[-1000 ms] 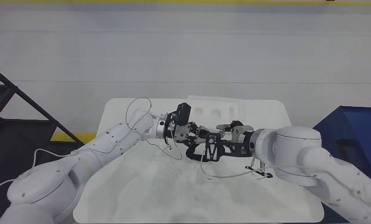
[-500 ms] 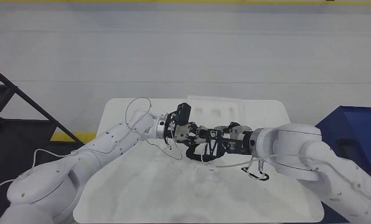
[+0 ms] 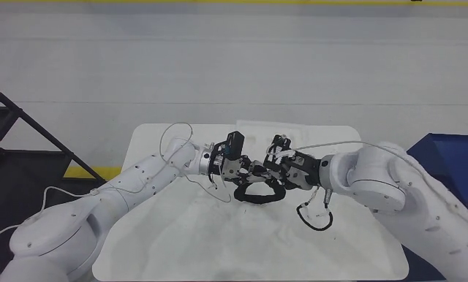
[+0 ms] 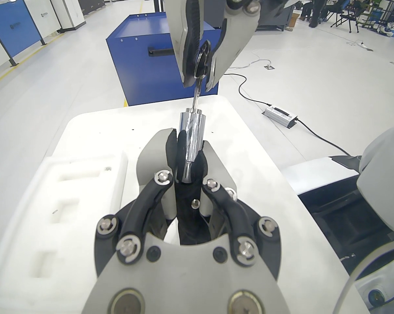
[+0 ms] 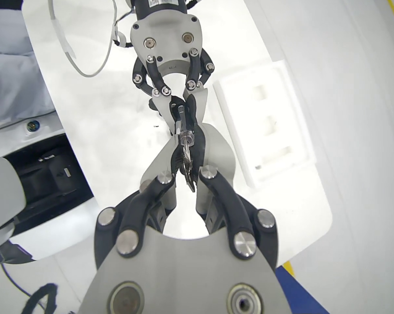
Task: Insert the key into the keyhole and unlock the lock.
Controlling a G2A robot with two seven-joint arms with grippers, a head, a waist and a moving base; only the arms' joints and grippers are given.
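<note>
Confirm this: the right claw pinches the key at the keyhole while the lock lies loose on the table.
Wrong on the lock: the left claw grips it, per the left wrist view. The right claw does pinch the key at the keyhole.

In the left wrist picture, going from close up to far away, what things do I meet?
left gripper → lock → key → right gripper → blue cabinet
</note>
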